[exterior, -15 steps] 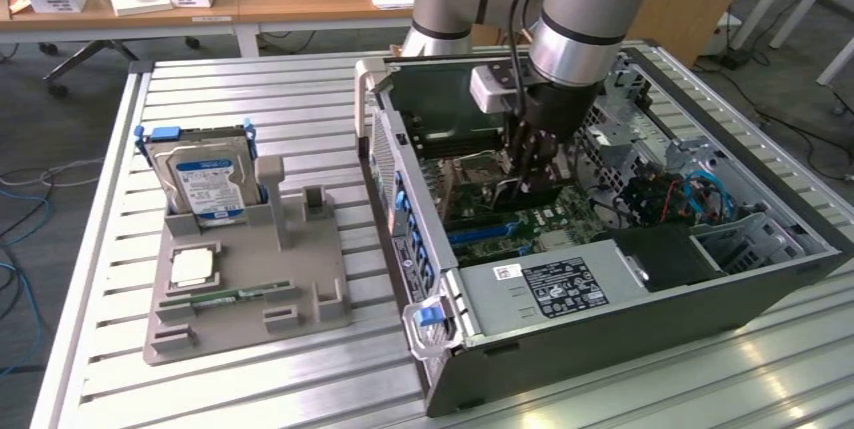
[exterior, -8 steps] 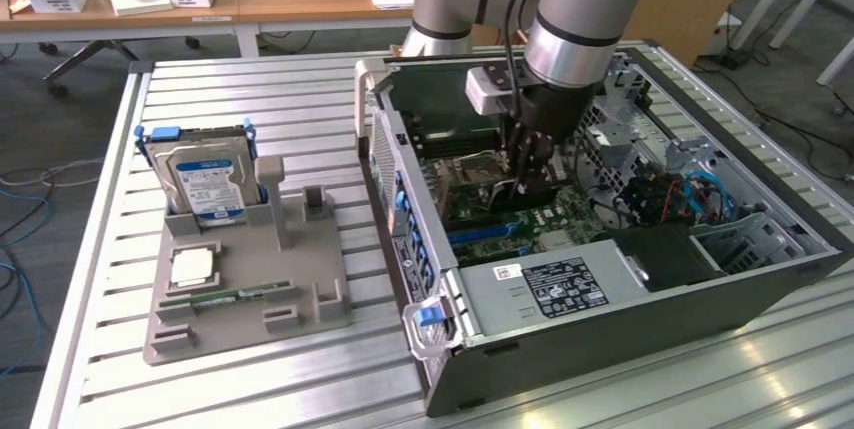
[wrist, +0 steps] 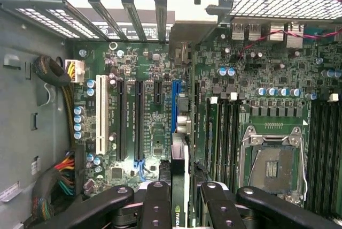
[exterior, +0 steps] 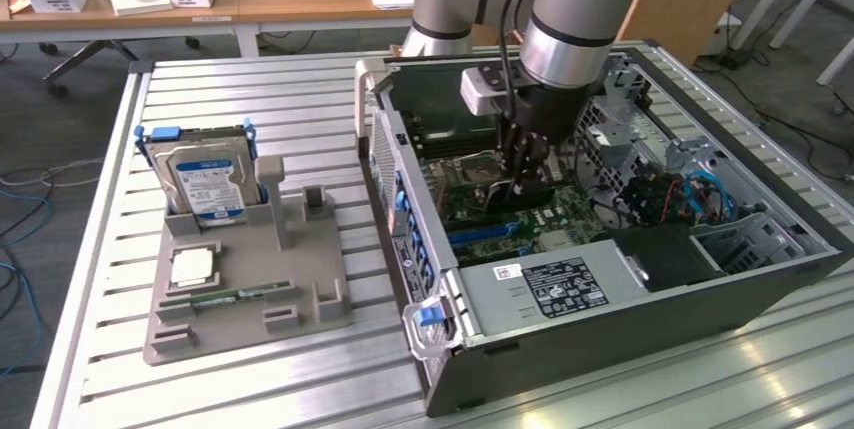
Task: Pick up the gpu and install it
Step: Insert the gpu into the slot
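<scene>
The graphics card [wrist: 179, 186] carries a green logo with lettering that looks like NVIDIA. The power supply [exterior: 561, 289] bears a black label and a white sticker, the hard drive [exterior: 203, 184] a blue-and-white label; their print is too small to read.

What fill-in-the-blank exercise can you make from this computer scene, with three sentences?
1. The gripper holds the gpu ___ the open case.
2. In the wrist view, the gpu's edge lines up with the ___ slot.
3. On the grey stand, the hard drive stands ___.

Missing words: inside; blue; upright.
</scene>
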You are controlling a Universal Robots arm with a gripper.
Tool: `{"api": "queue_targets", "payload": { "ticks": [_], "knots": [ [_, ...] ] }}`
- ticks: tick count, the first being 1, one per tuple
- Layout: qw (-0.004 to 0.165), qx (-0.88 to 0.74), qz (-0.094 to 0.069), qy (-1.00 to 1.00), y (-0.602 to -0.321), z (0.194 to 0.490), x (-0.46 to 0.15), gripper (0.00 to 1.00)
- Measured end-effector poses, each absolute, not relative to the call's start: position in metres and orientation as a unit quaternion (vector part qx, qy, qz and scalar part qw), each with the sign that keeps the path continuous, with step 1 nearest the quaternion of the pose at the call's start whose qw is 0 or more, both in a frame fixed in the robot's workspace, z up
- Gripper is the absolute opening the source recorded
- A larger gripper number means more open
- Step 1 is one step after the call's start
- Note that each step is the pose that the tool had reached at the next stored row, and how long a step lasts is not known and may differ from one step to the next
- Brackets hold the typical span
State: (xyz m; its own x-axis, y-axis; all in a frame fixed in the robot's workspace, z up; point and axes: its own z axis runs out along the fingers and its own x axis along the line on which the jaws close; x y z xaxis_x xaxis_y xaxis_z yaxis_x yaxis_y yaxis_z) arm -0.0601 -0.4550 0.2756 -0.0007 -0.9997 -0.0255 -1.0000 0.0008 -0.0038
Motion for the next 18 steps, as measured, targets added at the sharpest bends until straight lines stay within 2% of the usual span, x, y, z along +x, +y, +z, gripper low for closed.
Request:
{"api": "queue_targets", "payload": {
  "ticks": [18],
  "knots": [
    [0.010,-0.707,0.008,0.707,-0.4572,0.2699,-0.0619,0.26]
  ]
}}
